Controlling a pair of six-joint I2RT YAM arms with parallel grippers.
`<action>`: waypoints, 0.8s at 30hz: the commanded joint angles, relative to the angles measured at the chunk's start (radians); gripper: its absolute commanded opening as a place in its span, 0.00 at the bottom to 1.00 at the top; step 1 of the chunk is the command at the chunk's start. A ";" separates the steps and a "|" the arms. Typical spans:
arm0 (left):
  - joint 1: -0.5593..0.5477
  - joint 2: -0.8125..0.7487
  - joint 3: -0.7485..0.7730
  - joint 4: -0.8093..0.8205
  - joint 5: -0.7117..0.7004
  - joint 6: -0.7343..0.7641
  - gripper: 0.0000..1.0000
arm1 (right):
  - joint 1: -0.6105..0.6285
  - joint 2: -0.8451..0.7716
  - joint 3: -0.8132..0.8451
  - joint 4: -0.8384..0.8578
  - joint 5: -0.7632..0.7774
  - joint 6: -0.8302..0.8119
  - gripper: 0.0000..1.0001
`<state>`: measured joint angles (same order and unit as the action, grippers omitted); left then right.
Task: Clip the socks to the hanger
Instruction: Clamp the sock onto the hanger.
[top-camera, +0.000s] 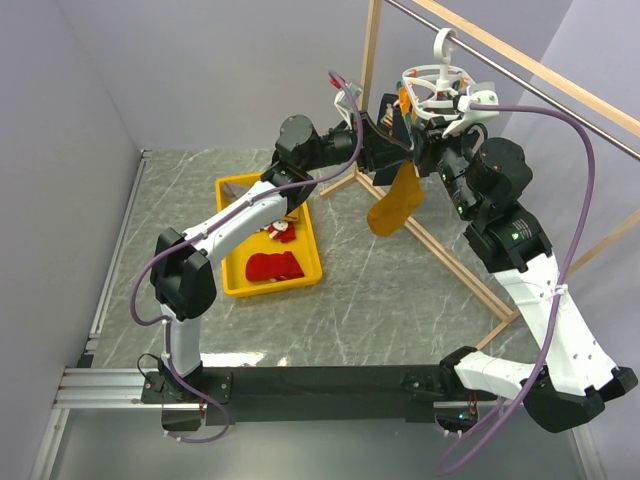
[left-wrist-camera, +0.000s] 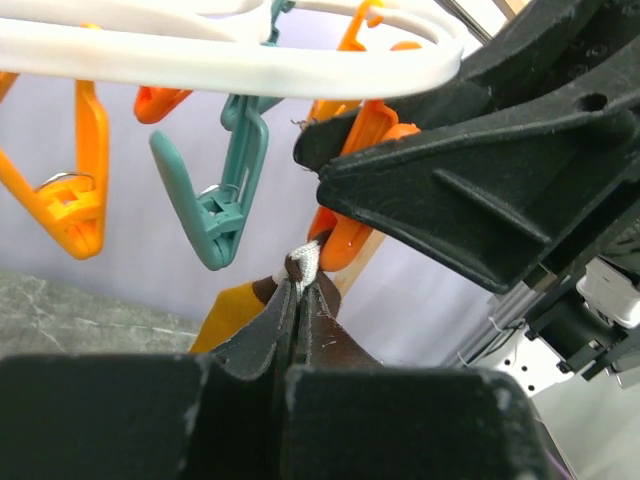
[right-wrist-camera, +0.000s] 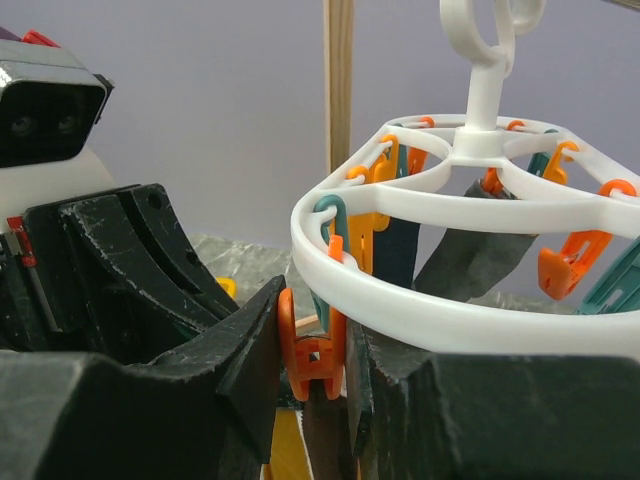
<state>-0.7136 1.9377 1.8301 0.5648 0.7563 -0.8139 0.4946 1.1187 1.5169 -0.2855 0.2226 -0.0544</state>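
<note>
Left wrist view: pinches the striped brown-and-white cuff of a mustard sock (left-wrist-camera: 303, 262) in the left end effector (left-wrist-camera: 300, 300), jaws pressed fully together. Holds that cuff right at the lower tip of an orange clip (left-wrist-camera: 345, 240); cannot tell whether inside the clip's mouth or only touching it. Squeezes the same orange clip between the fingers of the right end effector (right-wrist-camera: 312, 365), closed on it from both sides, just under the outer ring of the white hanger (right-wrist-camera: 400, 215). Beside it, a teal clip (left-wrist-camera: 225, 200) dangling free.

Seen from the top external view: both end effectors meeting under the hanger, mustard sock drooping below them, clear of the tabletop (top-camera: 400, 300). Hanger hooked over the metal rod (top-camera: 520, 82) of the wooden frame (top-camera: 372, 60). Farther left on the tabletop, a yellow tray (top-camera: 275, 290) with a red sock (top-camera: 272, 265) and other items lying inside.
</note>
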 joint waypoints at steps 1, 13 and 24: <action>-0.001 -0.039 0.023 0.079 0.063 -0.001 0.01 | 0.001 0.000 0.037 -0.023 -0.038 -0.016 0.01; 0.017 -0.045 0.014 0.167 0.101 -0.059 0.01 | -0.001 0.009 0.052 -0.034 -0.065 -0.007 0.02; 0.019 -0.042 0.005 0.133 0.071 -0.048 0.01 | 0.001 0.013 0.071 -0.053 -0.072 0.016 0.38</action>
<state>-0.6968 1.9377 1.8259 0.6468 0.8406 -0.8604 0.4946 1.1240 1.5433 -0.2951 0.1818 -0.0463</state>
